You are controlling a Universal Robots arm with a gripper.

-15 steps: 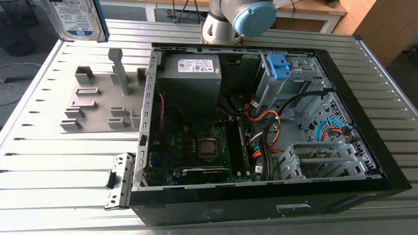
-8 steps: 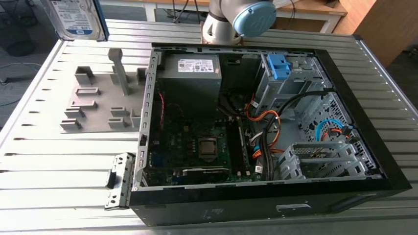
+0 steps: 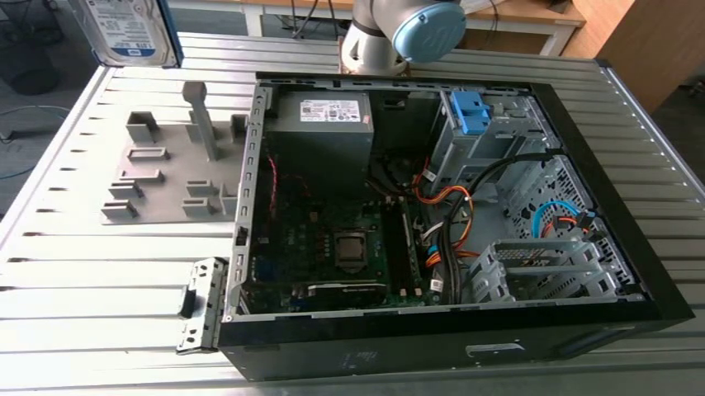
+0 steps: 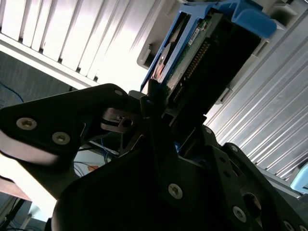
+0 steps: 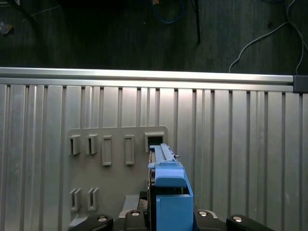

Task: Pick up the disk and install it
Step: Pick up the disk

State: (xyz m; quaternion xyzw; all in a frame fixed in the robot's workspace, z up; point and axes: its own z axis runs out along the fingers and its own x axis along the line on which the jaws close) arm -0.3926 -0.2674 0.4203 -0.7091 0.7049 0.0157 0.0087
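- Gripper [image 4: 159,103]: clenched on the disk [image 4: 192,53]. In the second wrist view the jaws press against opposite faces at one end of it, with no gap showing at the contact.
- Disk, attitude: carried edge-on from the gripper. Its blue bracket [image 4: 252,19] frames the far end, and the connector edge and circuit board face the second wrist camera.
- Disk, place: in the exterior view it stands upright with the label outward. It is well apart from the computer case [image 3: 441,351], beyond the case's far corner toward the exterior view's left.
- Holder plate [image 3: 165,177]: a grey slotted fixture on the table [image 3: 99,289], just beside the case on the exterior view's left. In the first wrist view the disk hangs over this plate and does not rest in any slot.
- Case: lying open, with the power supply [image 3: 323,120], the blue latch piece [image 3: 468,111] and loose cables [image 3: 457,223] exposed.
- Progress, done: by appearance the pick-up is complete, with the disk gripped and off the plate.
- Progress, left: installation is not yet done, since the disk is outside the case.
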